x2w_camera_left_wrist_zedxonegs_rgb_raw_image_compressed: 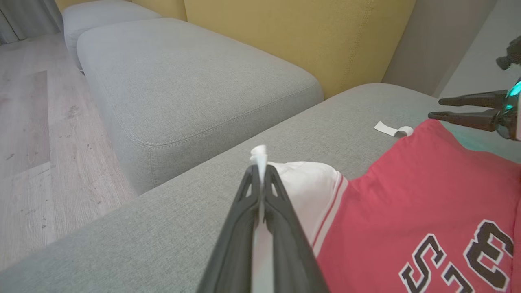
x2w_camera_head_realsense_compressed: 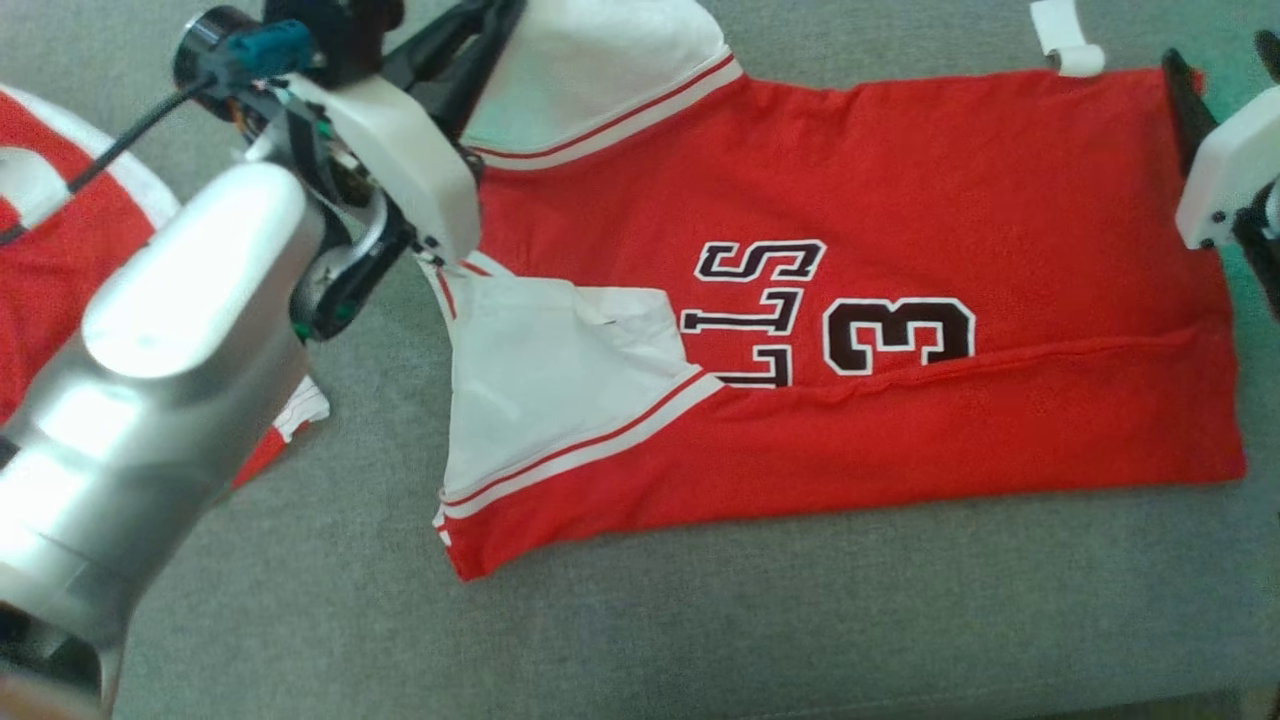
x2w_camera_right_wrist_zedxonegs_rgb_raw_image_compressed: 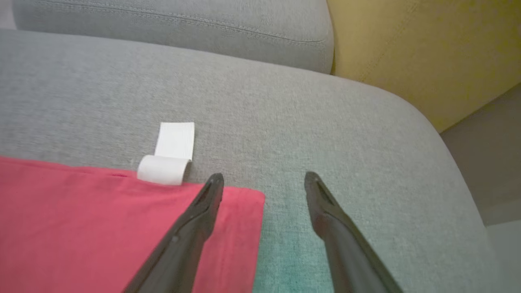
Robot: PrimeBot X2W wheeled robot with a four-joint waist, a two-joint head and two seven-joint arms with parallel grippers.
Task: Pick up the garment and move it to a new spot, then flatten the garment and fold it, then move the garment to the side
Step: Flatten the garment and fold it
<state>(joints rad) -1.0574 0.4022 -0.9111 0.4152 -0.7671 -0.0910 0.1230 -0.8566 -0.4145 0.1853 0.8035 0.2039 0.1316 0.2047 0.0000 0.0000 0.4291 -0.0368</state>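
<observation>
Head view: our jersey [x2w_camera_head_realsense_compressed: 900, 200] lies spread on the grey sofa [x2w_camera_head_realsense_compressed: 300, 600]. Left wrist view: left claw [x2w_camera_left_wrist_zedxonegs_rgb_raw_image_compressed: 259, 171] pinched tight on the white sleeve [x2w_camera_left_wrist_zedxonegs_rgb_raw_image_compressed: 301, 183], we reckon to fold it in. Right wrist view: right claw [x2w_camera_right_wrist_zedxonegs_rgb_raw_image_compressed: 264, 179] gapes empty over the hem corner [x2w_camera_right_wrist_zedxonegs_rgb_raw_image_compressed: 240, 211].

- Grey woven sofa seat [x2w_camera_head_realsense_compressed: 300, 600], the supporting surface.
- Second grey cushion [x2w_camera_left_wrist_zedxonegs_rgb_raw_image_compressed: 183, 81], adjacent, separated by a gap.
- Yellow upholstered backrest [x2w_camera_left_wrist_zedxonegs_rgb_raw_image_compressed: 293, 36], behind both cushions.
- Pale wooden floor [x2w_camera_left_wrist_zedxonegs_rgb_raw_image_compressed: 32, 142], alongside.
- Red-and-white cloth [x2w_camera_head_realsense_compressed: 40, 270], partly hidden, at the seat's left.
</observation>
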